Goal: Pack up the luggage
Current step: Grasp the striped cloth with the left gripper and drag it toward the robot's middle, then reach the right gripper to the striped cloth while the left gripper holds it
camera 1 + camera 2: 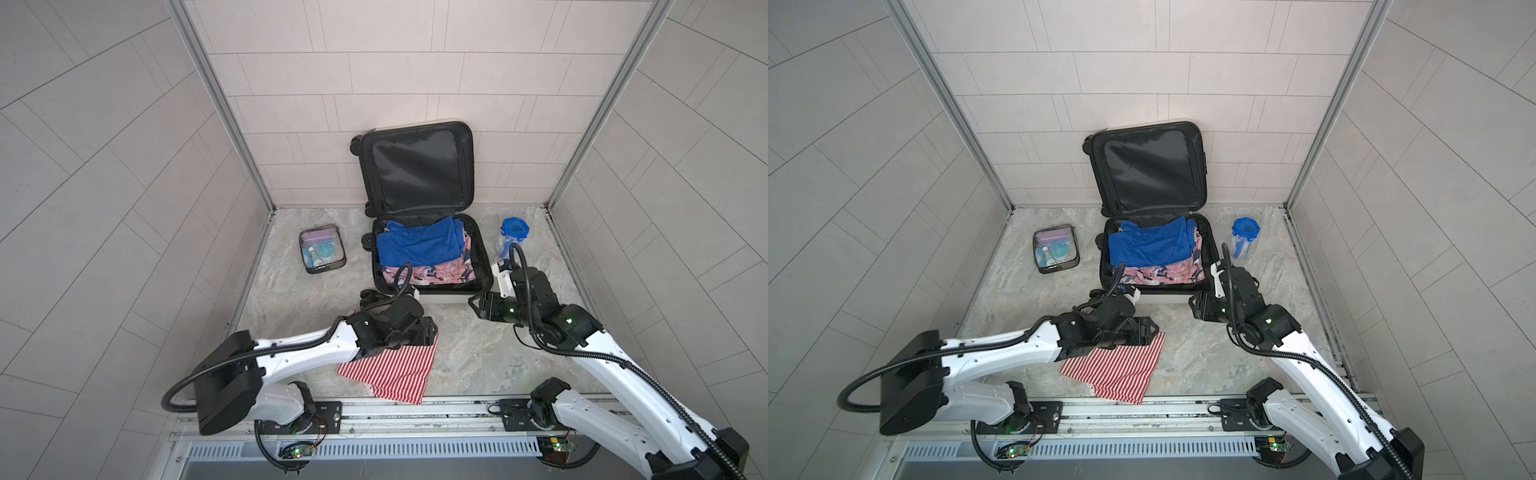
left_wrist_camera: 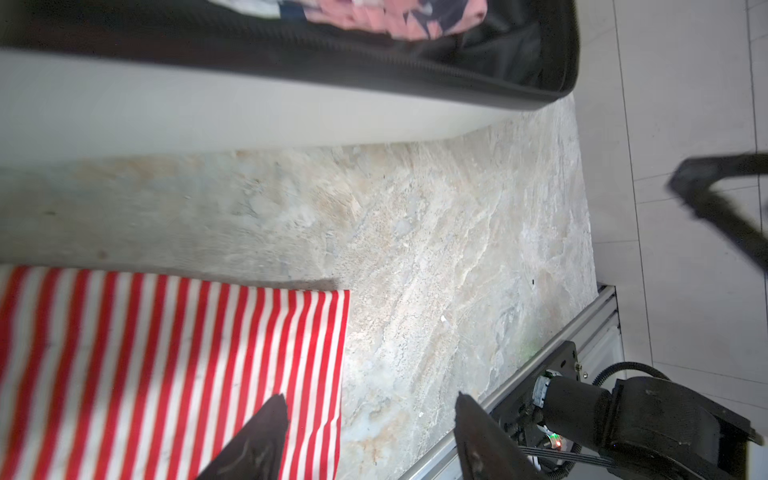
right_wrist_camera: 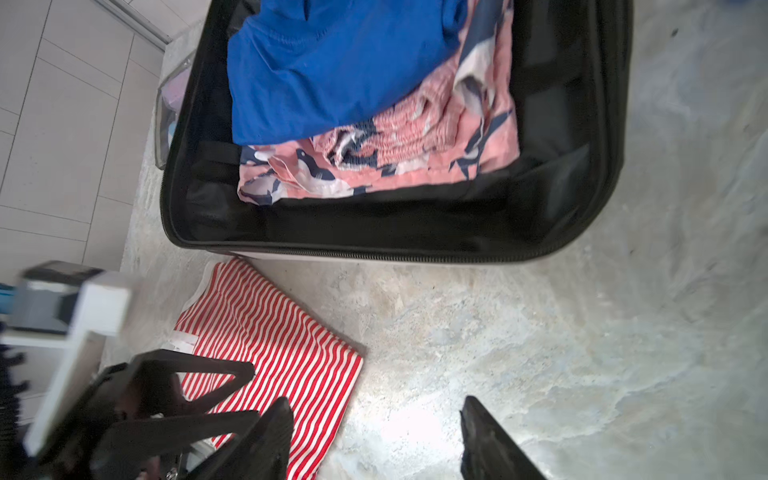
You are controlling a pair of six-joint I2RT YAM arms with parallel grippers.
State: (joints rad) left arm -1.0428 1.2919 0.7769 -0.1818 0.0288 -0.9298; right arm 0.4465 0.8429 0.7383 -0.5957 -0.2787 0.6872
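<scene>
The luggage (image 1: 444, 298) (image 1: 1163, 298) lies open at the back middle, its black-lined lid leaning on the wall. A blue shirt (image 1: 419, 245) and a pink floral garment (image 1: 432, 274) lie in its base. A red-and-white striped cloth (image 1: 390, 374) (image 1: 1117, 370) lies flat on the floor in front of it. My left gripper (image 1: 432, 332) (image 2: 372, 399) hovers open over the cloth's edge (image 2: 166, 353), holding nothing. My right gripper (image 1: 478, 307) (image 3: 377, 400) is open and empty by the luggage's front right corner, above bare floor beside the cloth (image 3: 282, 332).
A clear toiletry pouch (image 1: 322, 251) (image 1: 1056, 249) lies left of the luggage. A blue-lidded clear container (image 1: 514, 232) (image 1: 1245, 232) stands to its right, behind my right arm. Tiled walls close in three sides; a metal rail (image 1: 415, 415) runs along the front.
</scene>
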